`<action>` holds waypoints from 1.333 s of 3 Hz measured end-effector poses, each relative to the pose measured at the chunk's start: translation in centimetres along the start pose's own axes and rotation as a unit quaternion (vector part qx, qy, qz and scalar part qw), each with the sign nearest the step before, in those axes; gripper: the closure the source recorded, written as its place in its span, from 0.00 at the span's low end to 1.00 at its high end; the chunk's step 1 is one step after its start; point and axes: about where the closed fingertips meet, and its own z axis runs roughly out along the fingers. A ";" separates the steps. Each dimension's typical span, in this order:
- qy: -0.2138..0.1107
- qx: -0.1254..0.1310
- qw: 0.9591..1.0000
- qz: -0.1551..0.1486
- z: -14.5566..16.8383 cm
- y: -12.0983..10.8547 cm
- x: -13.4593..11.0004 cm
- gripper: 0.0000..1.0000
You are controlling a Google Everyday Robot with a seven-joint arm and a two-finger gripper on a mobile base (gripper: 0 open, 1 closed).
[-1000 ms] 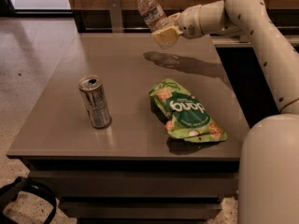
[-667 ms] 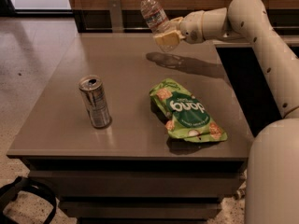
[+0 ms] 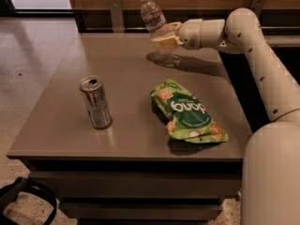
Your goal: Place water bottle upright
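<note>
While the gripper (image 3: 163, 37) holds the water bottle (image 3: 153, 16) above the far side of the surface (image 3: 126, 74), jaws clamped on its lower body, we note it leans cap-left (not yet vertical). Released at this tilt, it would likely topple or roll off the back.

A: What colour is the bottle (image 3: 152, 17)?
B: Clear, with a white cap and a pale label band. The cream gripper (image 3: 164, 36) clasps its base over the far side of the grey-brown table (image 3: 131, 60).
A: And the can (image 3: 95, 102)?
B: Silver with dark print. The bag (image 3: 188, 112) is bright green, with white lettering and tan snack pictures.
</note>
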 end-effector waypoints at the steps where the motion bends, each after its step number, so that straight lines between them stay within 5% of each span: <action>1: -0.024 -0.015 1.000 0.000 1.4 -0.2 -0.1 1.00; 4: -0.047 -0.033 0.998 0.034 3.8 0.9 -1.2 1.00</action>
